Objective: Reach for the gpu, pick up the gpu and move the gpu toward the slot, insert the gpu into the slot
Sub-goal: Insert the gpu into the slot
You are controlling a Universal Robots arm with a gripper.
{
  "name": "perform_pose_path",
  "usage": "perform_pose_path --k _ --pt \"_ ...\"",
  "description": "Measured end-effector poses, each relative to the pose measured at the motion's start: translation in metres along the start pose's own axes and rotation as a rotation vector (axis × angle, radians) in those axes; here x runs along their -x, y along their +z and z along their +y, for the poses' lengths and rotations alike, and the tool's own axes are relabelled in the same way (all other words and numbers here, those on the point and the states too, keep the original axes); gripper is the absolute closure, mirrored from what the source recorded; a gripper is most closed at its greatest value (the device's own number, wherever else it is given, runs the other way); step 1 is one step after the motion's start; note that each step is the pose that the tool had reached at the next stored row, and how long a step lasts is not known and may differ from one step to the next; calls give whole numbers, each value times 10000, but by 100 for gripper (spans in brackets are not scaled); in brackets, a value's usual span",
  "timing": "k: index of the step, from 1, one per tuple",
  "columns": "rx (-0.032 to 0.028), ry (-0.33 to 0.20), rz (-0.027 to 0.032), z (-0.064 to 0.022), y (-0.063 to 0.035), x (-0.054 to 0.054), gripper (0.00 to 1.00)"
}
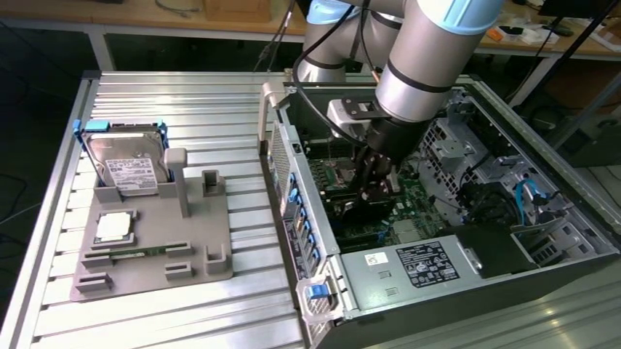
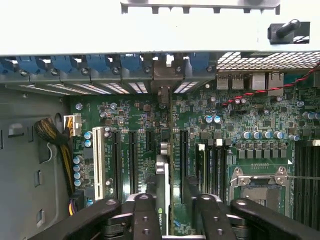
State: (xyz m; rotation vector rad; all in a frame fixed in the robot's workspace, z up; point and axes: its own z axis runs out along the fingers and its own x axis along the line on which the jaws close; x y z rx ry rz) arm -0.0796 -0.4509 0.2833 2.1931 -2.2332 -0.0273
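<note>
In the wrist view the gripper [image 2: 170, 212] has its two black fingers [image 2: 142, 215] set either side of the gpu [image 2: 162, 192], seen edge-on as a thin upright card; the jaws are still closing on it, not yet clamped. The card stands over the green motherboard [image 2: 240, 120], among the black expansion slots [image 2: 132, 160] beside the white slot [image 2: 98, 157]. In the exterior view the arm [image 1: 427, 65] reaches down into the open computer case [image 1: 543, 240], with the grey parts tray [image 1: 145, 247] and hard drive [image 1: 126, 171] well apart on the exterior view's left.
</note>
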Motion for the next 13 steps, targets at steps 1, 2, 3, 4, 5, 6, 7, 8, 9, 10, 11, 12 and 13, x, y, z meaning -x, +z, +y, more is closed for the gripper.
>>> perform_pose_path --k 1,2,3,4,5,6,7,8,9,10,11,12,13 --pt "0 0 0 0 0 0 69" --pt "0 0 0 0 0 0 81" --pt "0 0 1 0 -1 0 81" --pt "0 1 1 0 0 0 87" --pt "0 0 1 0 0 0 87" --pt "0 1 1 0 0 0 89" --pt "0 0 1 0 0 0 89" --pt "0 0 1 0 0 0 89" --pt "0 0 0 0 0 0 89" --pt "1 0 1 0 -1 0 89" --pt "0 0 0 0 0 0 89" --pt "0 0 0 0 0 0 89" --pt "0 0 1 0 0 0 89"
